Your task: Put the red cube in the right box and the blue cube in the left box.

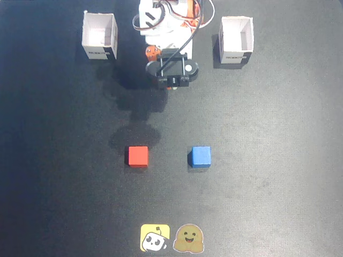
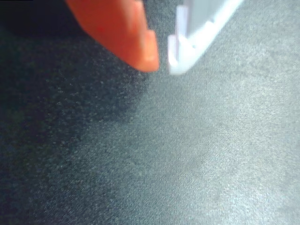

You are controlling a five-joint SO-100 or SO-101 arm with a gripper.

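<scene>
Gripper (image 2: 163,58) is hanging nearly closed, holding nothing. Red cube (image 1: 138,156) and blue cube (image 1: 201,156) are sitting mid-mat with room all around; both boxes (image 1: 99,35) (image 1: 236,39) are sitting empty

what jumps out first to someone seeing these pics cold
In the fixed view, the red cube and blue cube sit side by side, apart, on the dark mat, red on the left. Two open white boxes flank the arm at the top: one at left, one at right. The gripper holds nothing.
</scene>
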